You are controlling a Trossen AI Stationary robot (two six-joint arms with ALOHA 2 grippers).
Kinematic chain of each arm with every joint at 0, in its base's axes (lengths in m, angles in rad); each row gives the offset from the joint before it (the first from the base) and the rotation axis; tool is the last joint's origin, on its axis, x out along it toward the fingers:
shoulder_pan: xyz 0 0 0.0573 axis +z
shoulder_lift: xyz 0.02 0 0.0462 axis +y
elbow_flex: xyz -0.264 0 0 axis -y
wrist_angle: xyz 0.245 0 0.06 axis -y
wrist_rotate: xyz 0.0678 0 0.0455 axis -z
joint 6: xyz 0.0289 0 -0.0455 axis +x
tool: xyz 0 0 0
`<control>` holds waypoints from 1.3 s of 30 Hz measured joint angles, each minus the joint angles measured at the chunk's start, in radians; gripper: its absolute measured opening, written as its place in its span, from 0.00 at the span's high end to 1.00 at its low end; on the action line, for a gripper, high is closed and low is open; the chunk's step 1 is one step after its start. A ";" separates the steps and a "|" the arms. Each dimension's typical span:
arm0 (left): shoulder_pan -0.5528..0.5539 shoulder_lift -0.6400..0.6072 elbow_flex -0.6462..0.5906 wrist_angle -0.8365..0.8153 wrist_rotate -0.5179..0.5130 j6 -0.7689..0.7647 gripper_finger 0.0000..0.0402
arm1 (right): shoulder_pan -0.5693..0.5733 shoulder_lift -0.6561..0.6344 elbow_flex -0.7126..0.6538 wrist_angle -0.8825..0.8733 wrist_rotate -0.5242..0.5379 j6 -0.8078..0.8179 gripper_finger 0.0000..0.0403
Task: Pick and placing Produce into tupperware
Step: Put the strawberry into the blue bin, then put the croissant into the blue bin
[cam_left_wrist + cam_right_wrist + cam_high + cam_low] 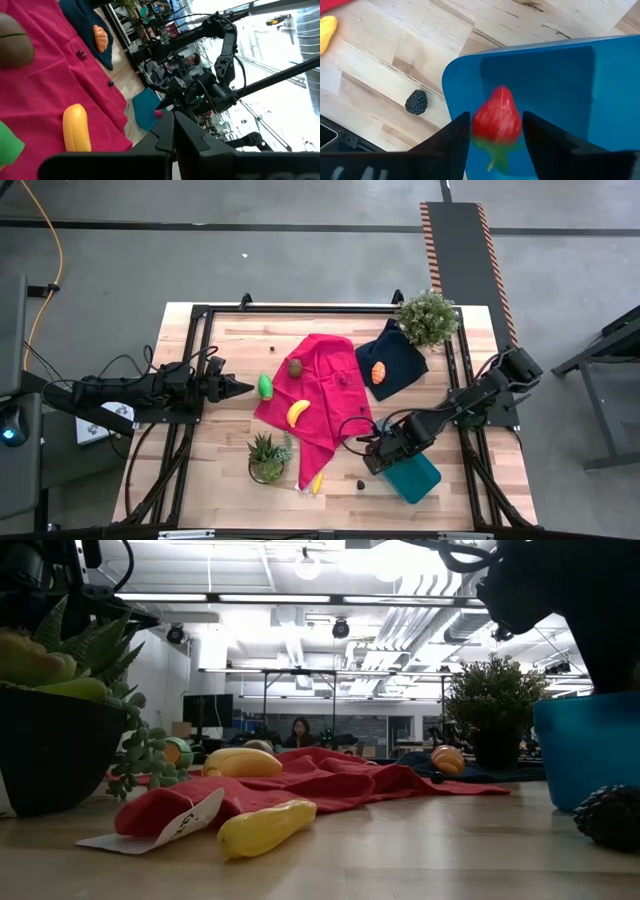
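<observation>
Strawberry (497, 119) sits between the right hand's (496, 131) parted fingers, above the tupperware (560, 85).

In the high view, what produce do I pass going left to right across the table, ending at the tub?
Green piece → brown piece and, nearer the front, yellow banana → second banana at the red cloth's front corner → orange piece on the navy cloth → teal tupperware, right gripper over it.

A red cloth (312, 385) lies rumpled across the wooden table (230, 490), a dark navy cloth (398, 360) beside it. Two potted plants stand on the table (one leafy (428, 317), one succulent (267, 456)). A person (299, 732) sits far behind.
</observation>
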 joint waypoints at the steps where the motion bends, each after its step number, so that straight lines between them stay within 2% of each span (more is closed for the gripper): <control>1: 0.000 0.000 0.000 0.000 0.000 0.000 1.00 | 0.000 0.000 0.000 0.000 0.000 0.001 0.55; 14: 0.000 0.000 0.000 0.000 0.000 0.000 1.00 | 0.000 0.000 0.000 0.001 -0.011 0.028 0.54; 19: 0.000 0.000 0.000 0.000 0.000 0.000 1.00 | 0.000 -0.041 -0.002 0.031 -0.018 0.051 0.54; 32: 0.000 0.000 0.000 0.000 0.000 0.000 1.00 | -0.005 -0.225 -0.002 0.033 0.112 0.066 0.54; 39: 0.000 0.000 0.000 0.000 0.000 0.000 1.00 | -0.031 -0.313 -0.002 0.102 0.182 -0.015 0.54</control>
